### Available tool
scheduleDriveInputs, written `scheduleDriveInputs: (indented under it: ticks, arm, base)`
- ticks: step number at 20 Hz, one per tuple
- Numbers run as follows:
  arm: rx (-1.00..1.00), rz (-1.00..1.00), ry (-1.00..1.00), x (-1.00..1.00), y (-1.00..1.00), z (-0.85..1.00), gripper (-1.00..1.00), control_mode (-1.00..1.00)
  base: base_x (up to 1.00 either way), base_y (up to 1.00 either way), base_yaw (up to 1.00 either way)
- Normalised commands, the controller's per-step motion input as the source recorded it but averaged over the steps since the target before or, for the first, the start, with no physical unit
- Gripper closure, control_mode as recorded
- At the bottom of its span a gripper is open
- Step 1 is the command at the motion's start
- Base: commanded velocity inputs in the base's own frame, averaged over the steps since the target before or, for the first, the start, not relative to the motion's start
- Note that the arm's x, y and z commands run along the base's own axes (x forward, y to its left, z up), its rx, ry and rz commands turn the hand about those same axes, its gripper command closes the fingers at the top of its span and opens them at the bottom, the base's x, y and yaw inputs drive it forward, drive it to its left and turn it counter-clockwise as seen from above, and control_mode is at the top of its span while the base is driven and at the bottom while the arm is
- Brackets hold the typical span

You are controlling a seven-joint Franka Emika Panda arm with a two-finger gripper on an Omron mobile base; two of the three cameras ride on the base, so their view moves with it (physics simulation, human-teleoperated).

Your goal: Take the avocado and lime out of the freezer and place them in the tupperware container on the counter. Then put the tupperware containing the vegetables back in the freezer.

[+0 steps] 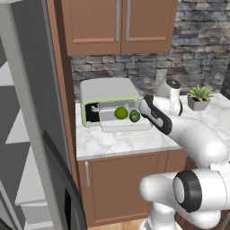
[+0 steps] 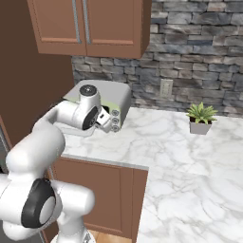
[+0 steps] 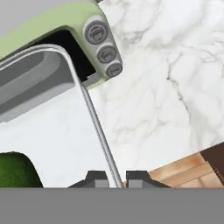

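The pale tupperware container [image 1: 117, 126] sits on the counter [image 1: 112, 143] in front of the toaster oven. Inside it lie the bright lime [image 1: 121, 112] and, to its right, the darker avocado [image 1: 134, 117]. My gripper [image 1: 143, 108] is at the container's right edge. In the hand view the container's thin rim [image 3: 94, 118] runs straight between the two fingertips, and the gripper [image 3: 117, 178] is shut on it. The avocado [image 3: 15, 170] shows at the lower left of that view. The freezer's grey door [image 1: 29, 94] stands open at the left.
A grey-and-green toaster oven [image 1: 108, 92] stands right behind the container, with its knobs [image 3: 105, 52] close to the gripped edge. A potted plant [image 2: 200, 118] is at the back right of the counter. Wooden wall cabinets [image 1: 119, 24] hang above.
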Motion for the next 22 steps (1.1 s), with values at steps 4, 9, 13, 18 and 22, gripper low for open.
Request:
scheduleDriveInputs:
  ticks: [4,9,13,18,22]
  arm:
    - [0.0,-0.1,0.0,-0.82,-0.04,0.76,1.0,-1.0]
    - [0.01,-0.09,0.0,-0.9,-0.07,0.68,1.0,-1.0]
    - [0.0,-0.1,0.0,-0.77,-0.11,0.64,1.0,-1.0]
    - [0.0,-0.08,0.0,-0.67,-0.1,0.64,1.0,-1.0]
    - [0.0,-0.05,0.0,-0.67,-0.11,0.65,1.0,-1.0]
  base:
    - [0.0,0.0,0.0]
    - [0.0,0.0,0.0]
    - [0.0,0.0,0.0]
    - [0.0,0.0,0.0]
    - [0.0,0.0,0.0]
